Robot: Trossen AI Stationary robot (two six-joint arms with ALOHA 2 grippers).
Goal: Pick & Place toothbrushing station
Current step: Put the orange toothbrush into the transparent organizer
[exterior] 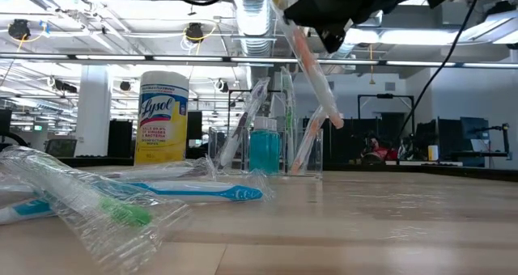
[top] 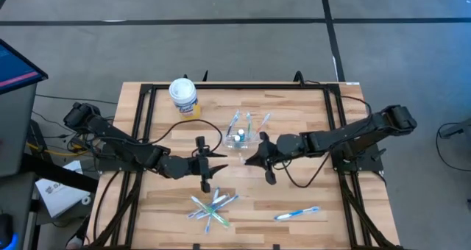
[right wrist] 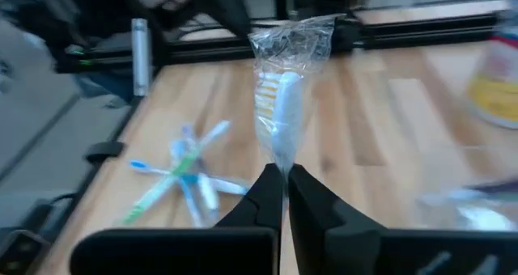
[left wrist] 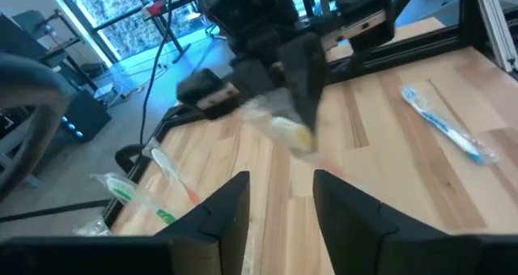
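Observation:
The small clear cup (top: 239,139) stands on the table's middle, with several toothbrushes and a teal tube upright in it. My right gripper (right wrist: 285,175) is just right of the cup (exterior: 263,150) and above the table. It is shut on a clear-wrapped toothbrush (right wrist: 279,105) with yellow bristles. My left gripper (left wrist: 281,188) hovers left of the cup (top: 215,162), open, with nothing between its fingers, pointing at the right gripper (left wrist: 279,61). A pile of wrapped toothbrushes (top: 213,208) lies near the front edge, and a blue one (top: 296,214) lies to its right. My right gripper pinches the wrapped toothbrush between its two fingers, on the handle just behind the head (right wrist: 282,155), wrapper and all. The head (right wrist: 271,97) sticks out beyond the fingertips. In the low view the toothbrush (exterior: 312,73) slants under the gripper, lifted clear of the table.
A white tub with a yellow label (top: 184,95) stands at the far left of the tabletop. Black frame rails (top: 243,88) run along the far edge and both sides. Bare wood lies between the cup and the front pile.

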